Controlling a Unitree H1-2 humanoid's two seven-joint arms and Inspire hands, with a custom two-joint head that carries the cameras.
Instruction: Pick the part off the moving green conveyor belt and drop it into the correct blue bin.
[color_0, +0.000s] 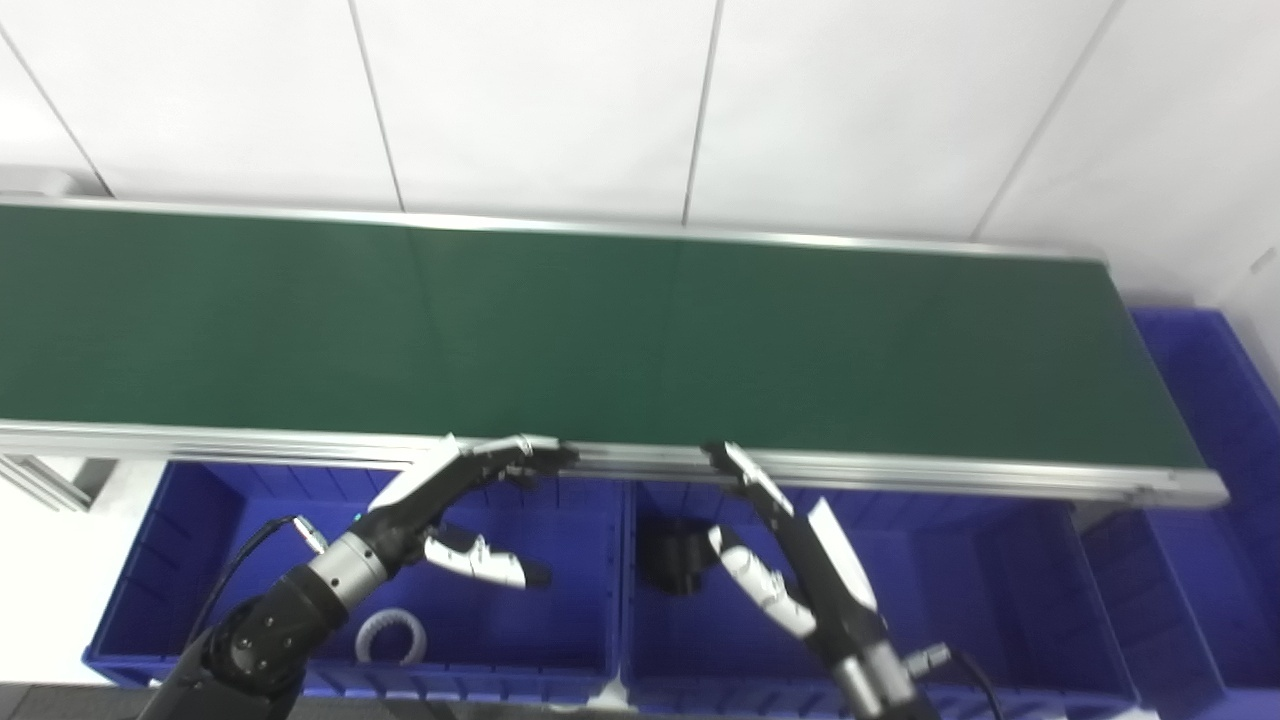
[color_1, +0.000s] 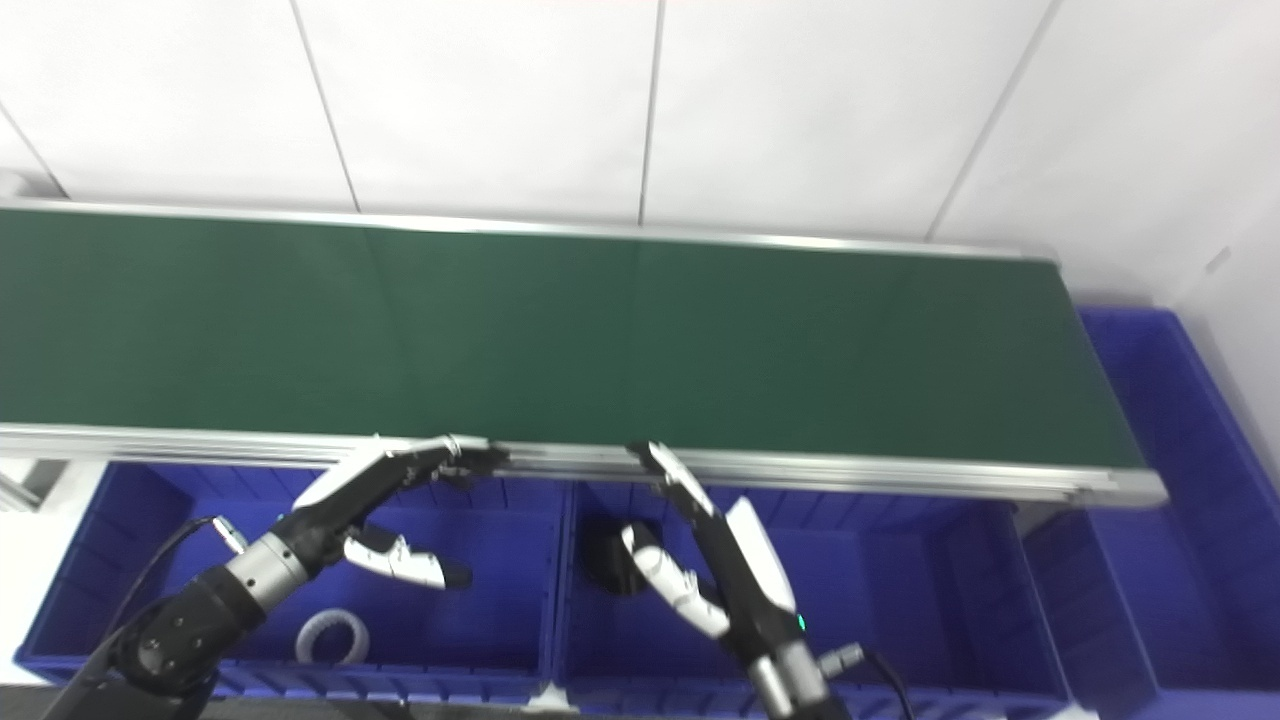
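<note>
Two open hands: left hand (color_0: 455, 500), right hand (color_0: 780, 545), three blue bins (color_0: 560, 600)

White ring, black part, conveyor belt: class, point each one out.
white ring (color_0: 391, 636), left eye view, its near rim
black part (color_0: 678, 556), left eye view, its body
conveyor belt (color_1: 600, 340), right eye view, bare green surface

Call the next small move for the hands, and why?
Probably hold: the green belt carries no visible part. Left hand and right hand are open over the blue bins; a white ring and a dark part already lie inside.
</note>
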